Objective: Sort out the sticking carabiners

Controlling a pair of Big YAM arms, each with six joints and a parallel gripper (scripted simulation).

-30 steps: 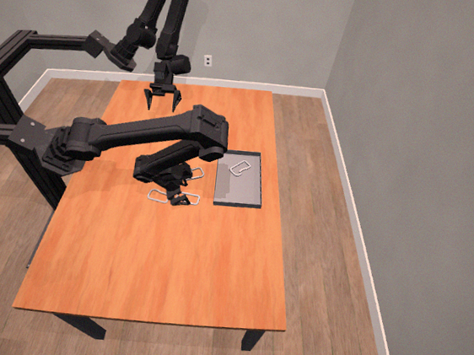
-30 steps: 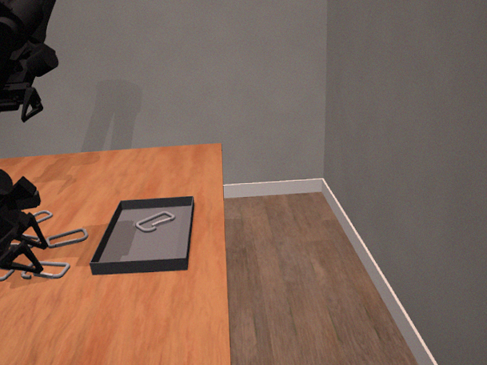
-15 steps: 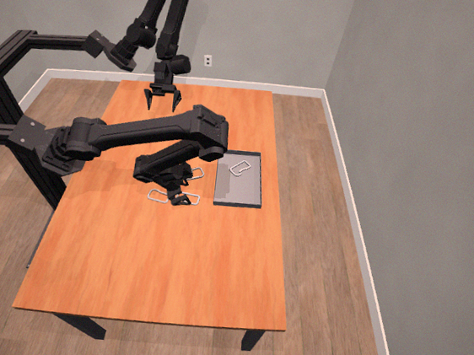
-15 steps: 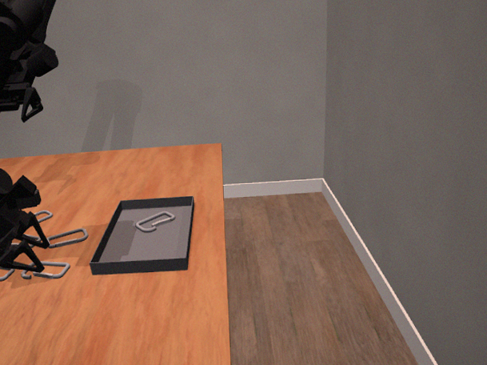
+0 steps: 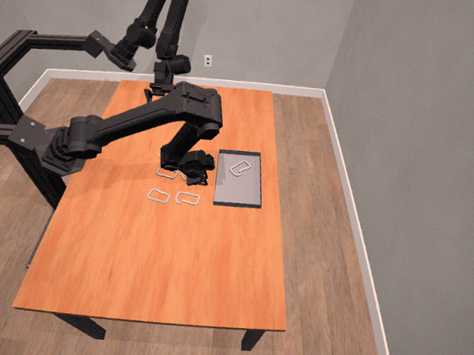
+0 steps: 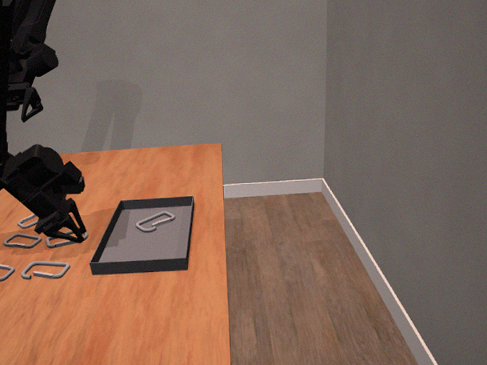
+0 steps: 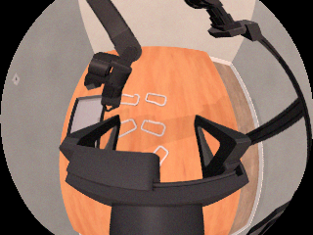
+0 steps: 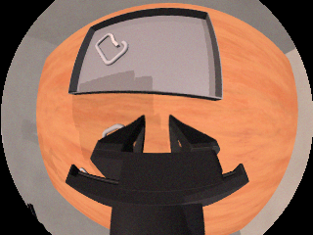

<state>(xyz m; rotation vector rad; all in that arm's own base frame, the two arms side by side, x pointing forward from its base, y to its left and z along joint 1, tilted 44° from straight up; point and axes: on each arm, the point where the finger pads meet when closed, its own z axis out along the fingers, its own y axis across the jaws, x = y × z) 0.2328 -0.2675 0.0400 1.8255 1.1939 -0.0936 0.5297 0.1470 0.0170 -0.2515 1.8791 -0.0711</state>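
Several grey carabiners lie on the orange table [image 5: 153,263] [image 6: 116,325]. One carabiner [image 5: 233,172] [image 6: 142,228] [image 8: 102,53] lies inside the grey tray [image 5: 261,182] [image 6: 139,265] [image 8: 217,64]. My right gripper [image 5: 196,182] [image 6: 64,237] [image 8: 156,118] is down at the table just left of the tray. Its fingers are narrowed, with bare table showing between them. They stand over a carabiner [image 6: 55,243] [image 8: 111,129] whose end shows beside one finger. My left gripper [image 7: 156,118] [image 5: 154,92] [image 6: 28,109] is wide open and empty, high above the far end of the table.
Other carabiners lie left of the right gripper [image 5: 166,173] [image 6: 22,241] and in front of it [image 5: 159,196] [image 5: 187,198] [image 6: 46,270]. The right arm reaches across the table's middle. The black frame stands at the left of the top view.
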